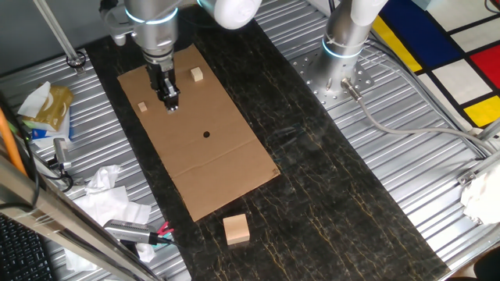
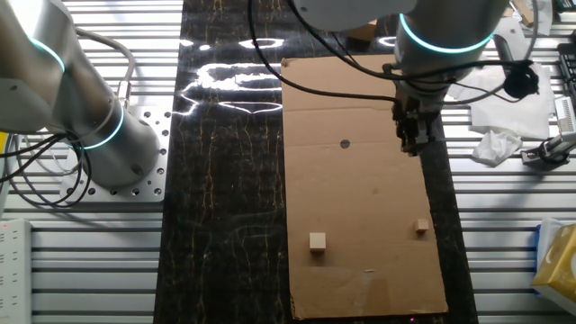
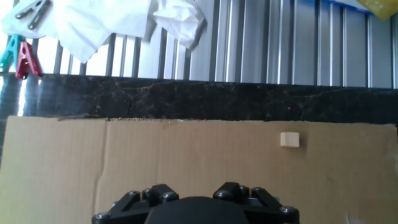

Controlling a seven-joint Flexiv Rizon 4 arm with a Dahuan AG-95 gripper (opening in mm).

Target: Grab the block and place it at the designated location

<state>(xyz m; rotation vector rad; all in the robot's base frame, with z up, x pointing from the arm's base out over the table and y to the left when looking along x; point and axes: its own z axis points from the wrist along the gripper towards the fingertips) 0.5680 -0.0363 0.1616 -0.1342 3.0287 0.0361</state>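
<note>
The tiny pale block (image 1: 143,107) lies on the brown cardboard sheet (image 1: 226,172) near its left edge. It also shows in the other fixed view (image 2: 421,227) and in the hand view (image 3: 289,139). The black dot (image 1: 206,133) marks the middle of the sheet and shows in the other fixed view (image 2: 345,143). My gripper (image 1: 171,103) hangs well above the sheet between block and dot, a short way from the block. Its fingers are partly open and hold nothing. The other fixed view shows the gripper (image 2: 412,144) too. The hand view shows only the knuckles.
A slightly bigger pale block (image 1: 196,74) lies on the sheet's far end. A large wooden cube (image 1: 236,229) sits on the dark mat beyond the near end. Crumpled tissue (image 1: 109,195), clips and clutter lie left of the mat. A second arm's base (image 1: 344,47) stands at the right.
</note>
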